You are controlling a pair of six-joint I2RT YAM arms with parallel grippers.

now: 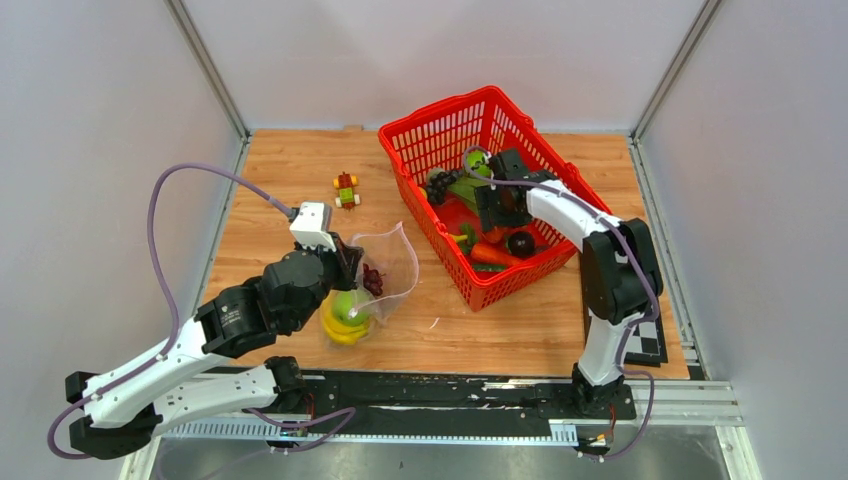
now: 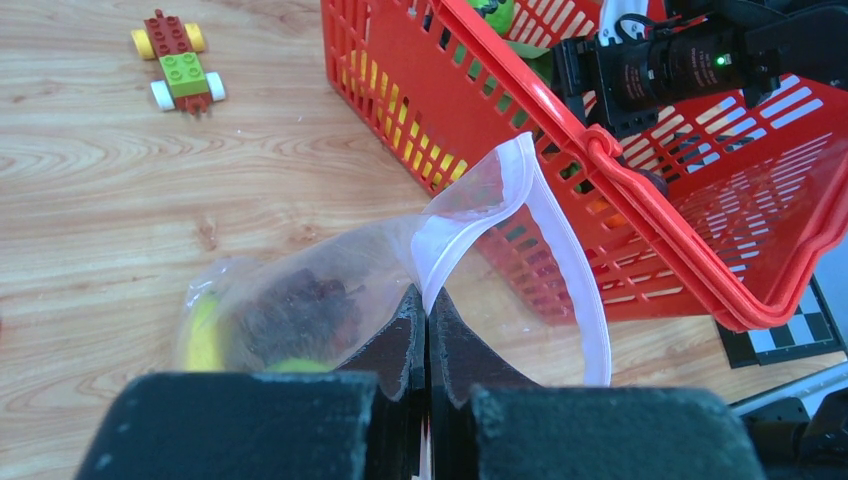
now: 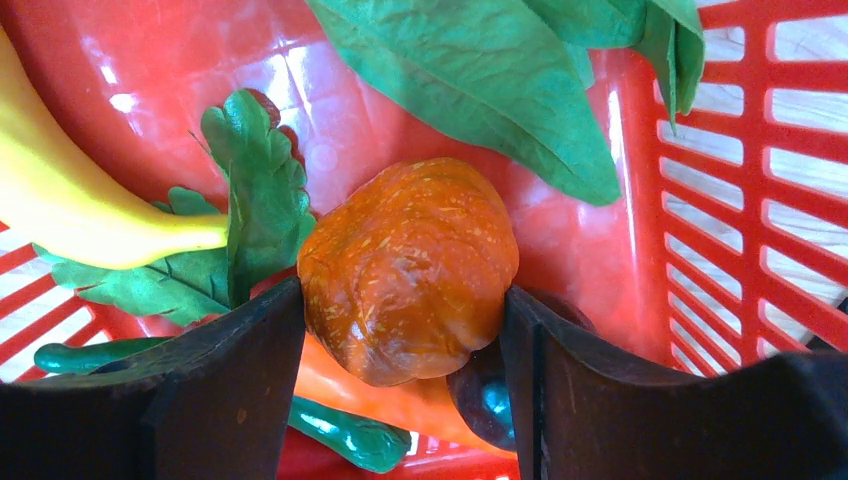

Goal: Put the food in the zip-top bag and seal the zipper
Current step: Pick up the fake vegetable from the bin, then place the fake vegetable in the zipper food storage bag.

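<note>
The clear zip-top bag lies on the table with its mouth held up and open. My left gripper is shut on the bag's rim beside the pale zipper strip. A green apple, yellow bananas and dark grapes sit inside the bag. My right gripper is down in the red basket. Both fingers press the sides of a lumpy orange-brown food piece. Around that piece lie a banana, green leaves, an orange carrot and a dark round fruit.
A small red-yellow-green toy block figure stands on the wood left of the basket. The basket's near wall rises just beyond the bag's mouth. A checkerboard tag lies at the table's right front corner.
</note>
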